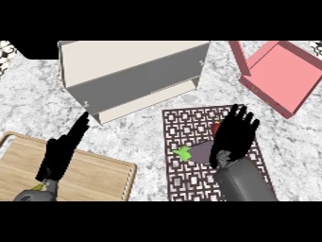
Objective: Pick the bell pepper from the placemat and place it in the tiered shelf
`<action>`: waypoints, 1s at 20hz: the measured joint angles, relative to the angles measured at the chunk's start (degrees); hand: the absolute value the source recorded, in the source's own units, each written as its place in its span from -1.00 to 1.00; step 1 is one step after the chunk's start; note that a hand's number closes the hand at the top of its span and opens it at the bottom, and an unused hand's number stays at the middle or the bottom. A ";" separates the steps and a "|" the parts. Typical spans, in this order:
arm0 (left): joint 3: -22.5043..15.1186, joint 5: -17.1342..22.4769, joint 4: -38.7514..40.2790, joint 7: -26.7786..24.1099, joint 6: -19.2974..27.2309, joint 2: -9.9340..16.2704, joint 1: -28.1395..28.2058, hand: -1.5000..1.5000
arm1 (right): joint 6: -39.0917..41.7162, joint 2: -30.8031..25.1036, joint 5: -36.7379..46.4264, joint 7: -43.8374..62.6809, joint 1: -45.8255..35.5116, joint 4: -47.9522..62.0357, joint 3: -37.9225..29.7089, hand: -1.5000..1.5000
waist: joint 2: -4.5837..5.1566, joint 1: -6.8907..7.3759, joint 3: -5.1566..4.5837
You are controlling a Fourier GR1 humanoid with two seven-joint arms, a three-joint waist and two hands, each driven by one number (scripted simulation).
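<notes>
Head view shows the right hand (236, 130), fingers straight and holding nothing, spread over the placemat (191, 175), part-hiding the red bell pepper (217, 127). Left hand (62, 151) hangs open above the wooden tray (100, 179), near the tiered shelf (132, 78).

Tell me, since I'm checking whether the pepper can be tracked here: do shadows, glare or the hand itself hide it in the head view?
Head view: lighting is flat, no glare; the right hand covers most of the bell pepper, only a red sliver showing beside the fingers; a purple eggplant with a green top lies on the placemat, partly under the hand.
</notes>
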 measured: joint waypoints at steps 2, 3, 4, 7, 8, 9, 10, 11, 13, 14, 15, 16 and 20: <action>0.07 -0.03 -0.54 0.26 -0.27 -0.08 0.48 0.00 | -0.23 -0.04 -0.26 -0.04 -0.45 0.49 -0.32 1.00 | -0.03 0.03 -0.02; 0.23 -0.06 -0.41 0.13 -0.44 -0.07 0.44 0.00 | -0.35 -0.04 -0.32 -0.49 -0.99 1.48 -1.22 1.00 | -0.07 0.03 -0.07; 0.86 0.47 -0.85 0.65 -1.09 0.53 0.19 0.00 | -0.99 -0.12 -0.74 -0.62 -1.31 2.81 -1.10 1.00 | -0.18 0.13 -0.17; 1.18 0.12 -0.48 0.64 -1.27 0.07 0.04 0.00 | -1.15 -0.25 -0.79 -2.32 -2.38 5.11 -1.23 1.00 | -0.39 -0.01 -0.37; 1.02 -0.16 -1.29 0.59 -1.24 -0.04 0.90 0.00 | -1.38 -0.34 -0.66 -3.09 -2.76 5.88 -1.73 1.00 | -0.39 0.00 -0.37; 1.23 -0.17 -1.32 0.61 -1.44 -0.07 0.69 0.00 | -1.85 -0.28 -0.73 -3.39 -2.88 6.46 -1.60 1.00 | -0.41 -0.02 -0.38; 1.48 -0.23 -0.57 -0.14 -1.73 -0.09 0.87 0.00 | -1.88 -0.28 -0.69 -3.94 -3.69 7.28 -2.25 1.00 | -0.35 -0.03 -0.34; 1.21 -0.65 -0.63 -0.62 -1.60 -0.43 1.37 0.00 | -2.57 -0.29 -0.67 -4.09 -3.96 8.01 -1.93 1.00 | -0.42 0.00 -0.40; 1.21 -1.16 -0.08 -0.83 -1.40 -0.96 1.15 0.00 | -3.60 -0.34 0.00 -4.90 -3.96 8.48 -2.52 1.00 | -0.51 -0.05 -0.40; 1.13 -1.25 -0.58 -0.11 -1.41 -1.17 0.86 0.00 | -3.75 -0.26 0.71 -4.82 -3.70 8.01 -2.13 1.00 | -0.50 -0.09 -0.38; 1.37 -1.19 -0.66 -0.42 -1.72 -0.87 1.49 0.00 | -3.83 -0.18 1.53 -4.60 -3.96 8.07 -2.05 1.00 | -0.45 -0.06 -0.33; 1.08 -1.37 -0.98 -0.05 -1.56 -1.31 1.59 0.00 | -4.03 -0.18 2.27 -4.17 -4.06 7.80 -1.20 1.00 | -0.38 -0.05 -0.29; 1.67 -1.53 -1.91 0.81 -1.91 -1.34 1.62 0.00 | -4.29 -0.18 3.50 -4.99 -3.03 5.21 1.27 1.00 | -0.19 -0.14 -0.16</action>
